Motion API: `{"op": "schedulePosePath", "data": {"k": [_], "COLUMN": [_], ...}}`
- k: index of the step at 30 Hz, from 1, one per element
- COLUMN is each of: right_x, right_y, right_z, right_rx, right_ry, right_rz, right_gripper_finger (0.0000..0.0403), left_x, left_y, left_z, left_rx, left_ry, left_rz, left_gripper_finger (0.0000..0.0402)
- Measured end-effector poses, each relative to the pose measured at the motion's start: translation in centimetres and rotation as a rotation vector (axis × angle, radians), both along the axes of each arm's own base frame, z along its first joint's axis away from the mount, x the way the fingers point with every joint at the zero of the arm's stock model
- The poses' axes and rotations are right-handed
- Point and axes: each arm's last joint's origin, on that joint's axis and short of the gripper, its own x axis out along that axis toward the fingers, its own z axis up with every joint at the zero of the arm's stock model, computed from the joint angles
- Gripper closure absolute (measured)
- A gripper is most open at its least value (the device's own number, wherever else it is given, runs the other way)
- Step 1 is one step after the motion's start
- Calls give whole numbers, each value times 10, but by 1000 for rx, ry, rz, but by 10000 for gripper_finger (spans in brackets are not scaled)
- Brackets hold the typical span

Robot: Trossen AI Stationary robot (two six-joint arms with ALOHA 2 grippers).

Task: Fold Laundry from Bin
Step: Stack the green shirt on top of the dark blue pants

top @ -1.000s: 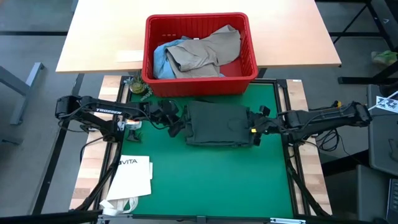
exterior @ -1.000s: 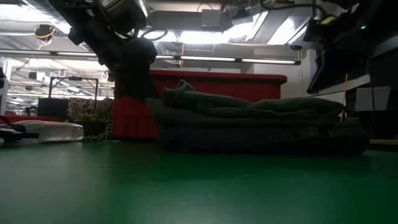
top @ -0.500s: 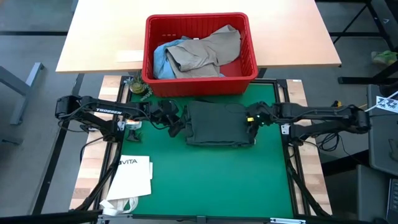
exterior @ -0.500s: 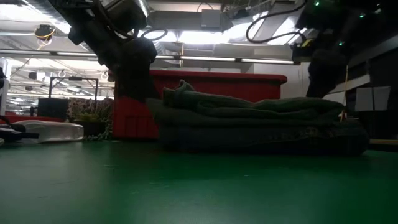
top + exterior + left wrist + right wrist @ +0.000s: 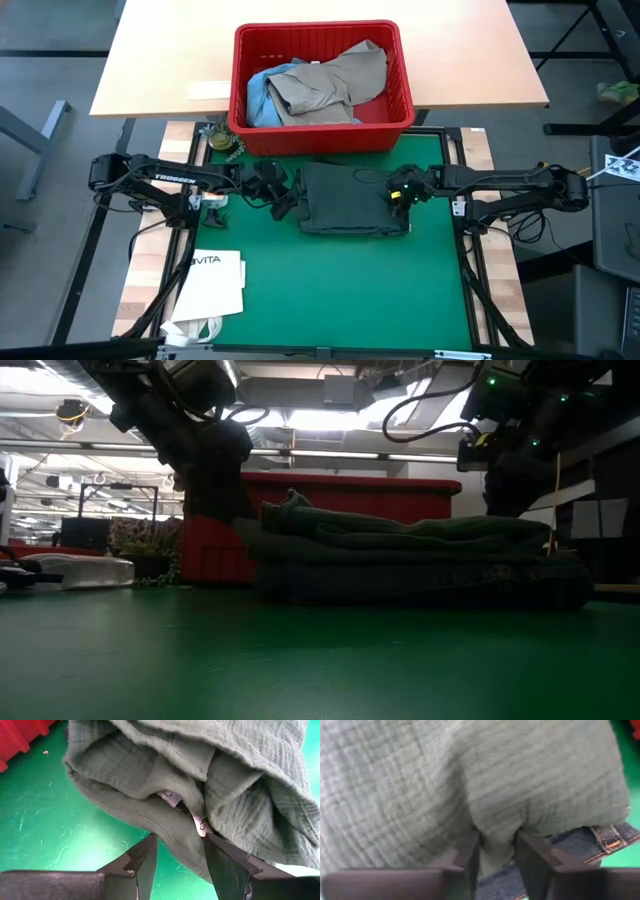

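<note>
A dark green shirt (image 5: pixel 345 195) lies folded in a flat pile on the green mat (image 5: pixel 340 280), in front of the red bin (image 5: pixel 320 132). Blue denim (image 5: pixel 602 839) shows under its right end. My left gripper (image 5: pixel 180 857) is at the pile's left edge, partly open. My right gripper (image 5: pixel 497 852) is on top of the pile's right end (image 5: pixel 396 194), shut on a pucker of green cloth. In the bin lie a khaki garment (image 5: pixel 335 80) and a light blue one (image 5: pixel 258 95). My left gripper has its two fingers apart at the shirt's folded left edge (image 5: pixel 175 832). The fingers come from the table's left, slanting down. The pile lies on the mat, its edge sagging between the fingers. My right gripper pinches a pucker of the shirt's top layer (image 5: pixel 495 832) between its two fingers, near the pile's right end. The fingers slant down from the table's right. The cloth bunches up between them; the shirt's other parts lie flat on the pile.
A white paper bag (image 5: pixel 215 285) lies at the mat's near left corner. A small green thing (image 5: pixel 222 140) stands by the bin's left corner. The bin stands right behind the pile. The mat's near half is bare.
My right gripper has gone from beside the pile's right edge toward the table's left and down, onto the top of the pile's right end. The pile has kept its shape and place.
</note>
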Motion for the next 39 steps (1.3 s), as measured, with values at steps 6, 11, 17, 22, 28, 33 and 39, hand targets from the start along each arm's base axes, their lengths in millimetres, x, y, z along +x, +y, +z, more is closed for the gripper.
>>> {"op": "schedulePosePath", "data": {"k": [6,11,17,22,28,33,39], "right_x": [-2,-11,-30,-43,-46,-38,-32], "right_y": [0,3,6,7,7,5,4], "right_z": [4,12,33,51,50,47,42], "right_rx": [-41,-33,-42,-102,-122,-125,-114], "right_ry": [-7,-35,-26,-45,-10,-15,9], "right_rz": [65,70,65,35,22,21,26], "right_gripper_finger": [392,369,394,389,392,382,353], "left_x": [4,6,6,6,7,8,8], "left_y": [1,1,1,1,-2,-6,-6], "left_z": [4,7,7,7,8,8,8], "left_rx": [-7,4,5,4,5,4,5], "left_ry": [-61,-98,-101,-103,-107,-107,-107], "left_rz": [17,22,23,23,12,-4,-7], "left_gripper_finger": [244,244,244,244,244,244,244]}}
